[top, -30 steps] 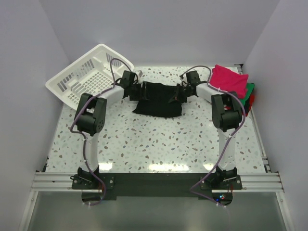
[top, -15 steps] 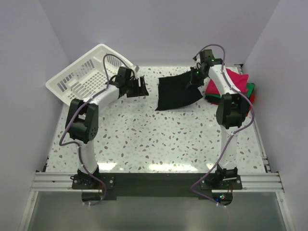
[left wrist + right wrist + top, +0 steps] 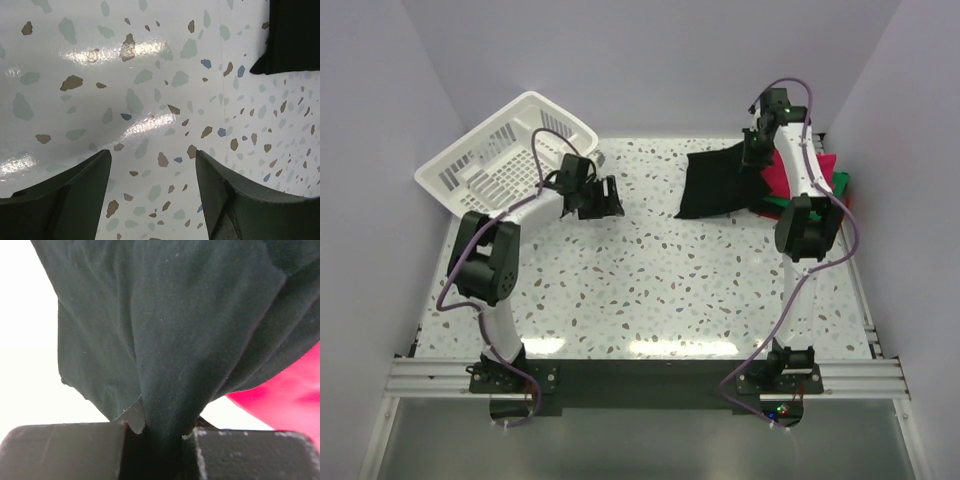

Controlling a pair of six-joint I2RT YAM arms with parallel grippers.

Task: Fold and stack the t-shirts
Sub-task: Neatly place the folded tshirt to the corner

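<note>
1. The right claw (image 3: 162, 432) is clamped on a bunched fold of the black t-shirt (image 3: 165, 330); in the right wrist view the cloth runs straight down into the narrow slot between its two fingers.
2. From that pinch the black t-shirt (image 3: 715, 185) hangs down and spreads out to the left, at the far right of the table (image 3: 650, 280). Its lower edge touches the tabletop.
3. Just behind and to the right of the hanging cloth sits a pile with a magenta-pink t-shirt (image 3: 772, 178) showing, partly covered by the black one, and a sliver of green t-shirt (image 3: 841, 186) at the pile's right edge.
4. The left claw (image 3: 152, 180) stands wide open with nothing between its fingers, only speckled tabletop beneath.
5. It sits over the far half of the table, just left of the middle, well apart from the black shirt, whose corner just shows at the top right of the left wrist view.
6. A white slatted basket (image 3: 505, 155) lies tipped at the far left corner, just beside the left arm.
</note>
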